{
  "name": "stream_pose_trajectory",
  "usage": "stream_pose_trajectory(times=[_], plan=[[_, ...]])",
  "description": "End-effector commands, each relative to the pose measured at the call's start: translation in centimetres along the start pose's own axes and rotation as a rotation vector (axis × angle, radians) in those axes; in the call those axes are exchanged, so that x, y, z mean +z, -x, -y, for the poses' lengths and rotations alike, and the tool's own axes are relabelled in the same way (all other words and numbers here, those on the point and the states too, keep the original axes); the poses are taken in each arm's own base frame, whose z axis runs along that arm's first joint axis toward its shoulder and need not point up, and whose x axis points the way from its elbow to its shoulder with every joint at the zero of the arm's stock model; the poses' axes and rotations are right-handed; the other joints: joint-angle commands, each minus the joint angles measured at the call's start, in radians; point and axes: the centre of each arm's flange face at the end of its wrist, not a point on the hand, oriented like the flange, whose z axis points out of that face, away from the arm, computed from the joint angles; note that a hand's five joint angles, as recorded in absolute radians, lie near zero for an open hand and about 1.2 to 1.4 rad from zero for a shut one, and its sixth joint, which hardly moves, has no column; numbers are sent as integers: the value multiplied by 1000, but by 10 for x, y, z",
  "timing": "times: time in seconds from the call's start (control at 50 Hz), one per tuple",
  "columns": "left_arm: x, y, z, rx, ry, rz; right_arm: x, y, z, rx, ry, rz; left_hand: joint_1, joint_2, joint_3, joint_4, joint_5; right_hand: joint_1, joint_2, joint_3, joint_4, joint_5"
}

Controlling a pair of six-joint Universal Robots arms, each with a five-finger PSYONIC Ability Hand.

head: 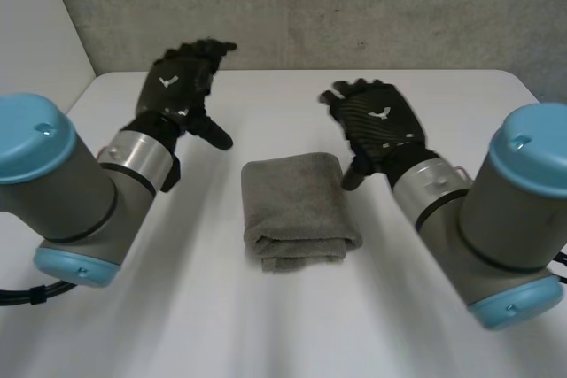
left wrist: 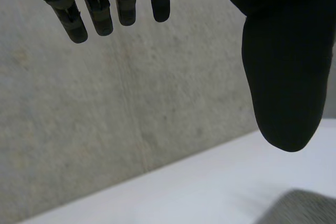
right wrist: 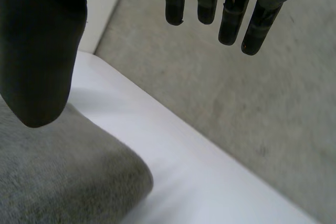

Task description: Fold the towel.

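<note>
Soft, even, rather dim light, faint shadow beside the towel (head: 297,205)

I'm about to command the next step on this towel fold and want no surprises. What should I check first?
1. Left hand empty, fingers straight: ok.
2. Right hand empty, fingers straight: ok.
3. Left hand apart from the towel: ok.
4. Right thumb off the towel's far corner: ok; it is well above the towel.
5. Towel folded, lying flat on the table: ok.
6. Layers flush at the near edge: not ok; a lower layer peeks out.
</note>
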Motion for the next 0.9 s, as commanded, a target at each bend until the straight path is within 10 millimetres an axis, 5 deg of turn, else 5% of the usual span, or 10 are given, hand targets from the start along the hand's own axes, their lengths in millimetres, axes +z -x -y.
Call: stream_pose_trajectory(times=[0.02,0.2,0.24,0.32,0.44,0.58,0.6,0.66,0.76,0.9], plan=[[-5,-16,-43,-15,158,-35,13,-23,-42,228,147,-29,9,11,12,13,-23,-63,-77,-73,-90,-61],[-16,-21,-115,-11,362,-50,24,-4,-98,327,278,76,6,8,9,10,-26,-63,-77,-73,-90,-61],[-16,-21,-119,-11,371,-50,26,0,-113,334,318,89,6,8,9,10,-26,-63,-77,-73,-90,-61],[-14,-21,-119,-13,370,-50,28,-1,-110,333,313,88,6,8,9,10,-26,-63,-77,-73,-90,-61],[-8,-25,-71,-7,257,-60,23,-16,-51,304,197,70,5,7,8,9,-26,-63,-77,-73,-90,-61],[-14,-29,45,2,71,-57,-4,-58,47,236,-17,-84,5,7,8,9,-26,-63,-77,-73,-90,-61],[-14,-29,45,2,71,-57,-4,-58,47,236,-18,-85,5,7,8,9,-26,-63,-77,-73,-90,-61],[-23,-10,100,9,33,36,-19,-72,75,208,-41,-172,5,7,8,9,-26,-63,-77,-73,-90,-61],[-31,12,125,16,55,123,-36,-82,95,113,11,-267,5,7,8,9,-26,-63,-77,-73,-90,-61],[-37,19,131,14,99,153,-37,-87,98,61,20,-306,5,7,8,9,-26,-63,-77,-73,-90,-61]])
